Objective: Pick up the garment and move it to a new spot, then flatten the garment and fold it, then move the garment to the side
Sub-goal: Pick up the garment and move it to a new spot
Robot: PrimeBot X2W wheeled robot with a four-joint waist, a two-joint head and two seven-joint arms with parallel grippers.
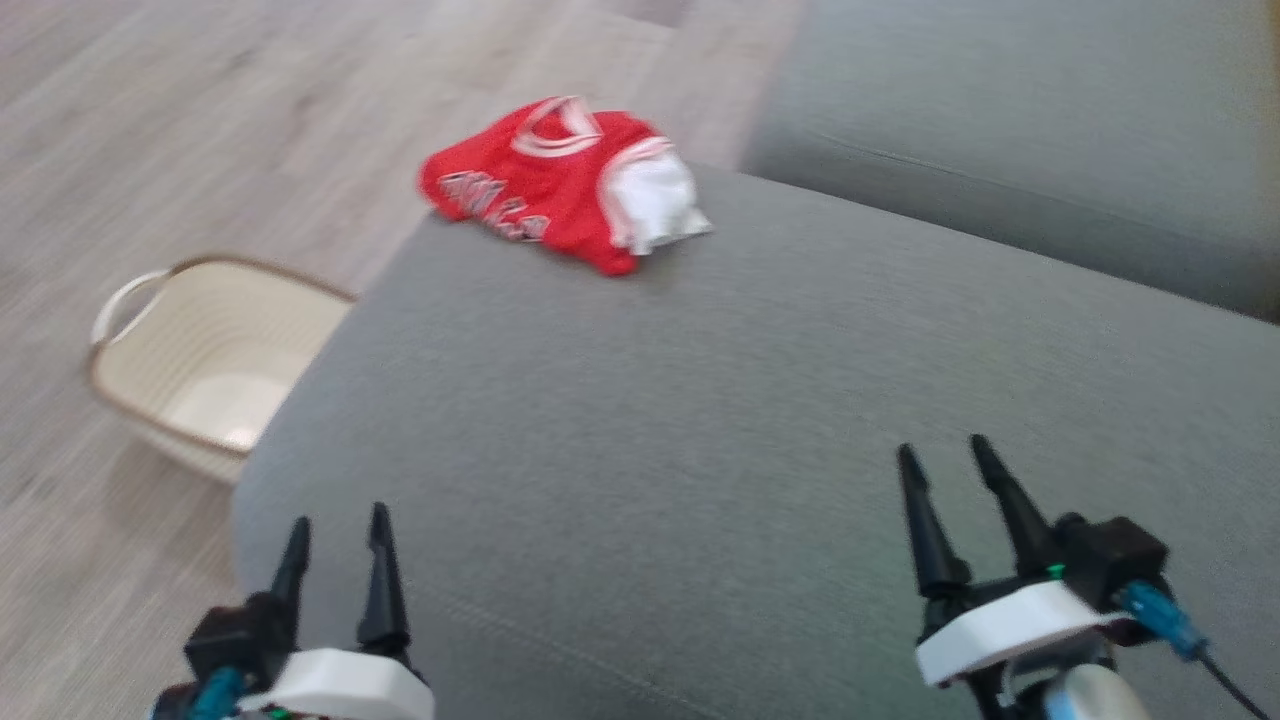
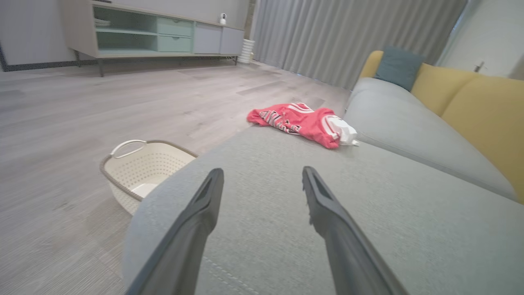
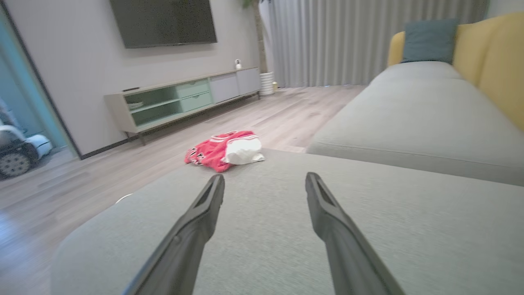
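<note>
— How do your pincers stand?
— My left pincer (image 1: 340,515) and right pincer (image 1: 942,446) both hang wide open and empty over the grey sofa (image 1: 650,420), fingers toward twelve o'clock.
— And the garment?
— The red garment (image 1: 560,185) lies crumpled at the sofa's far edge, at one o'clock from my left pincer and ten o'clock from my right, well apart from both. A basket (image 1: 215,360) stands on the floor (image 1: 200,120) at eleven o'clock from my left.
</note>
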